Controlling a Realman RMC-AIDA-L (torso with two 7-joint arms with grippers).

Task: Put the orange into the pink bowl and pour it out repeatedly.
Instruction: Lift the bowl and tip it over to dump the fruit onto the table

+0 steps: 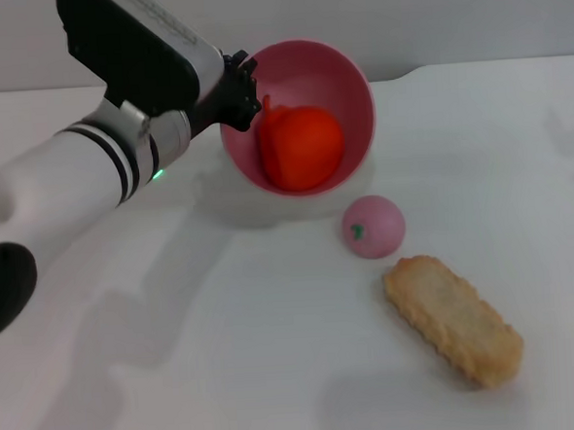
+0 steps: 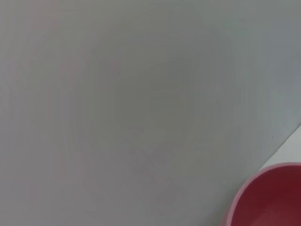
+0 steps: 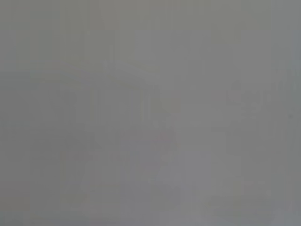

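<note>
My left gripper (image 1: 236, 96) pinches the nine o'clock rim of the pink bowl (image 1: 342, 70), tipping its mouth toward me. The orange (image 1: 300, 146) lies inside against the lower wall, at about four o'clock from the gripper, probably close to rolling onto the white counter (image 1: 227, 355). My right gripper is out of sight, so I cannot tell its state.
</note>
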